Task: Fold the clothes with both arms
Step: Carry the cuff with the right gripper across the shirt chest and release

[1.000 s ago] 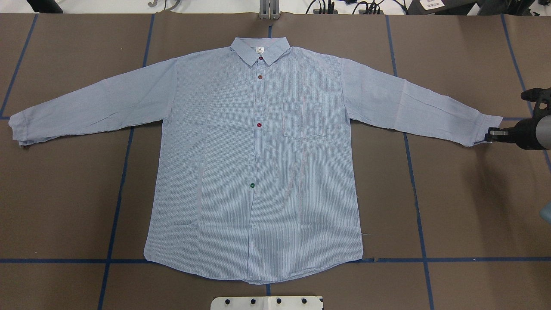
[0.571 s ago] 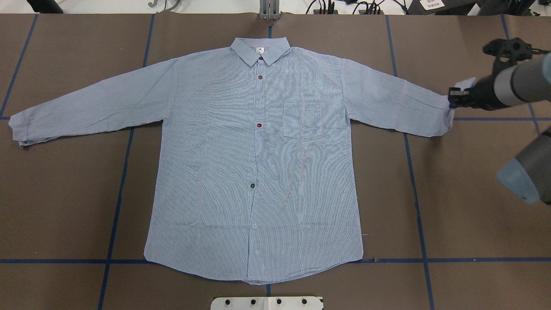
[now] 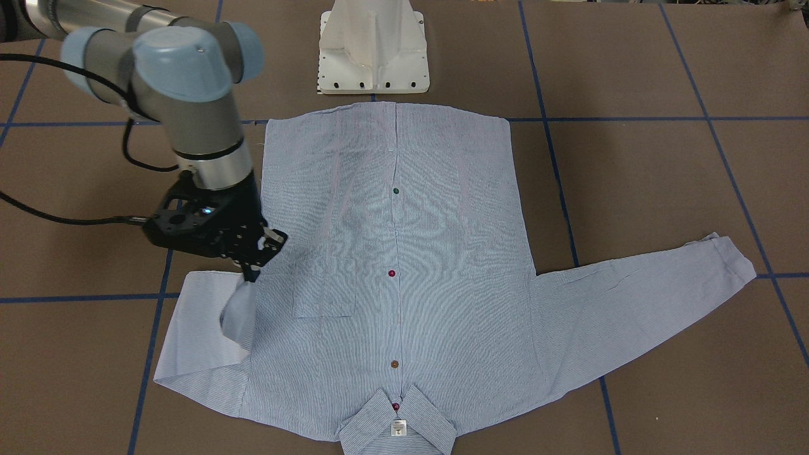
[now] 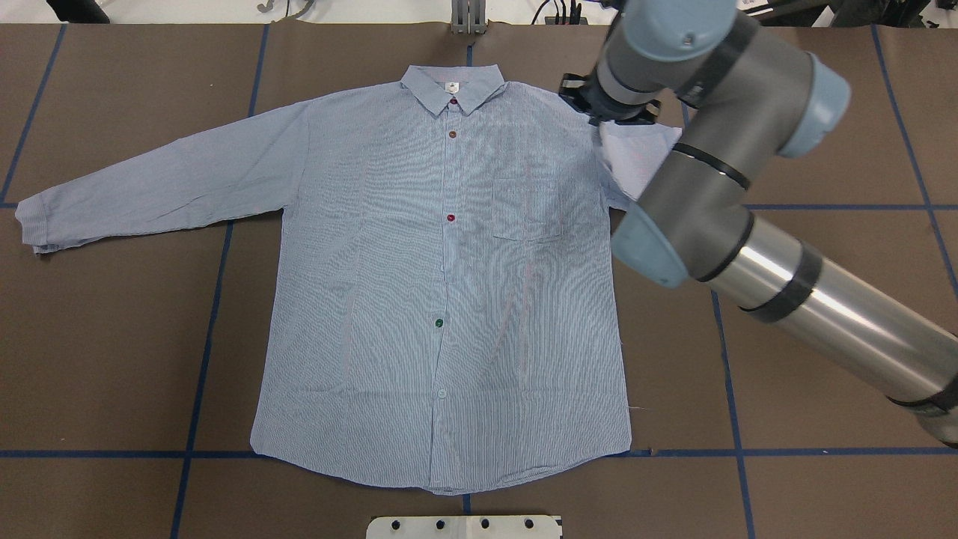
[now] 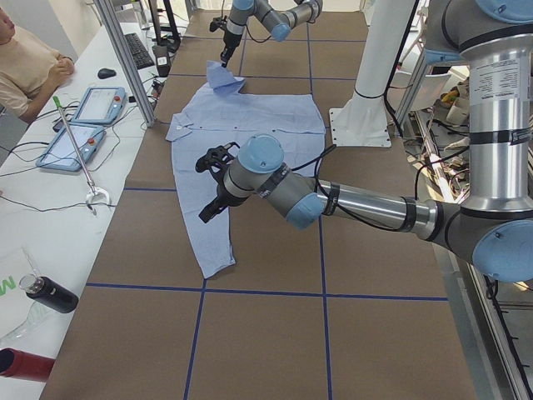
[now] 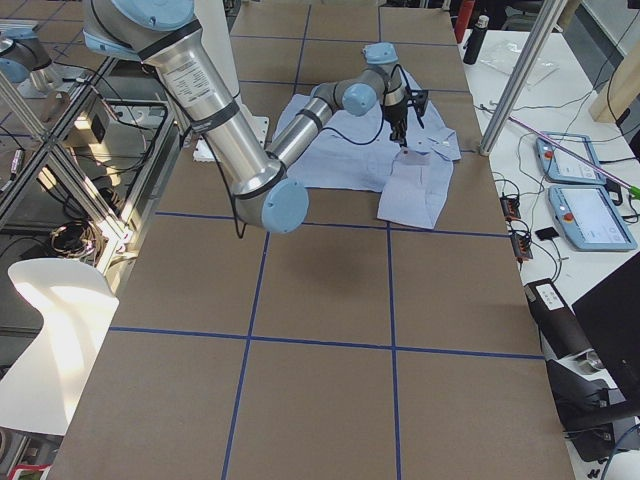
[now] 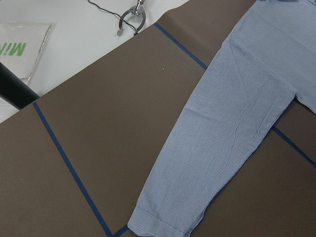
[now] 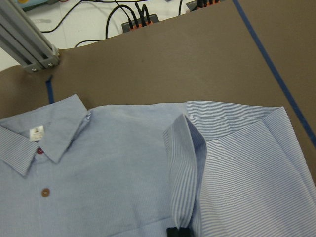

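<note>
The striped shirt (image 4: 449, 262) lies flat, front up and buttoned, collar (image 4: 453, 86) at the far edge. My right gripper (image 3: 251, 273) is shut on the right sleeve's cuff (image 3: 237, 316), held high above the shirt beside the chest pocket (image 3: 322, 287). That sleeve (image 4: 636, 161) is doubled back on itself, pale underside up. In the right wrist view the cuff (image 8: 182, 168) hangs from the fingertips (image 8: 177, 231). The left sleeve (image 4: 150, 187) lies stretched out flat. My left gripper (image 5: 210, 208) hovers over this sleeve (image 7: 222, 138); I cannot tell whether it is open or shut.
The white pedestal base (image 3: 373, 50) stands at the shirt's hem. Blue tape lines (image 4: 202, 337) cross the brown table. A side bench holds tablets (image 5: 83, 117) and a bottle (image 5: 50, 296), with a person (image 5: 25, 58) seated there. An aluminium post (image 8: 29, 44) rises past the collar.
My right gripper has carried the cuff from the table's right side inward, across to the shirt's shoulder. The right sleeve, lying straight before, is now folded back on itself.
</note>
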